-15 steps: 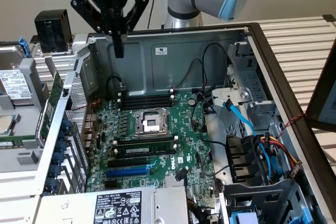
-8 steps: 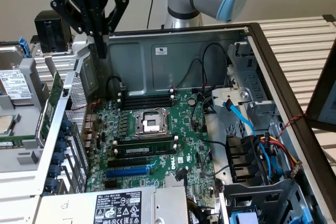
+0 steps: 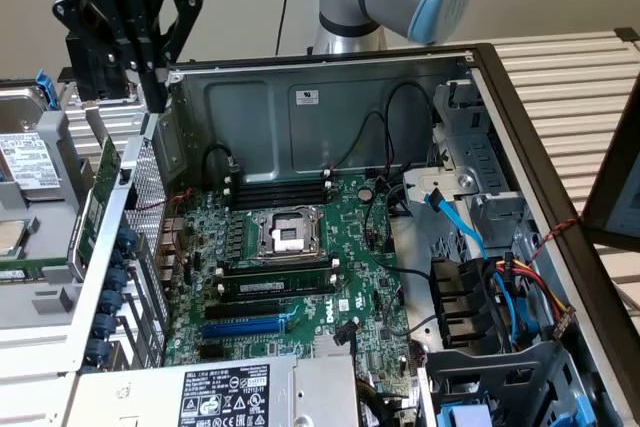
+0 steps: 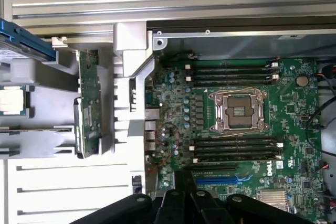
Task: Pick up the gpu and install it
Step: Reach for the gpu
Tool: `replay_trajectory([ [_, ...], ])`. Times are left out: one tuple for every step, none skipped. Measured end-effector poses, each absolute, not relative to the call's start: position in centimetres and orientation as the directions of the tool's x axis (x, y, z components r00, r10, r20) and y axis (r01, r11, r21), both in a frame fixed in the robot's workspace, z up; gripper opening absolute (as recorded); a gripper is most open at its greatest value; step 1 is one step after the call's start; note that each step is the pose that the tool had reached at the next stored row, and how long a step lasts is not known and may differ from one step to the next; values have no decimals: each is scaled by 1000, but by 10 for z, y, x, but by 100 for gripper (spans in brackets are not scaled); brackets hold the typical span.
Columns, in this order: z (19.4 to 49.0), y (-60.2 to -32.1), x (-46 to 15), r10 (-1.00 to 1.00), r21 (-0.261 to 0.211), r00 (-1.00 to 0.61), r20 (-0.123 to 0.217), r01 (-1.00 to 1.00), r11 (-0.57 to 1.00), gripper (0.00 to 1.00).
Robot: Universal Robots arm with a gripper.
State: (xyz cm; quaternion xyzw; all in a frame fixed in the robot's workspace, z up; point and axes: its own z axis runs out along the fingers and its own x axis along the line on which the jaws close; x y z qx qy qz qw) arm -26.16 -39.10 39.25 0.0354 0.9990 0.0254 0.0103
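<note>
The gpu [image 3: 106, 175] stands on edge in a grey holder [image 3: 60, 277] just outside the open computer case, at the exterior view's left. In the wrist view the gpu [image 4: 88, 103] appears as a narrow green card seen edge-on beside the case wall. My black gripper [image 3: 150, 87] hangs above the gpu and the case's corner, clear of both. In the wrist view the gripper [image 4: 184, 187] has its fingers shut together with nothing between them. The large green motherboard [image 3: 290, 267] lies inside the case, with a blue slot [image 3: 240, 327] near its front edge.
A hard drive [image 3: 30, 162] and a loose CPU [image 4: 10, 100] sit in the holder beside the gpu. The perforated case wall [image 3: 145, 247] separates holder and motherboard. A power supply [image 3: 220, 392] lies at the front, with cables [image 3: 500, 277] and drive bays at the exterior view's right.
</note>
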Motion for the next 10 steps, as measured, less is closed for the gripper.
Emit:
replay_trajectory([
  [393, -391, -266, 71, 52, -997, -19, 70, 996, 11],
  [393, -391, -271, 71, 54, -997, -19, 70, 996, 11],
  [393, -391, -275, 71, 55, -997, -18, 70, 996, 11],
  [393, -391, -280, 71, 57, -997, -18, 70, 996, 11],
  [392, -391, -284, 71, 59, -997, -18, 70, 996, 11],
  [392, -391, -289, 71, 61, -997, -18, 70, 996, 11],
  [392, -391, -293, 71, 63, -997, -18, 70, 996, 11],
  [392, -391, -298, 71, 64, -997, -18, 70, 995, 11],
  [392, -391, -303, 72, 65, -997, -18, 70, 995, 11],
  [392, -391, -307, 72, 67, -997, -18, 70, 995, 11],
])
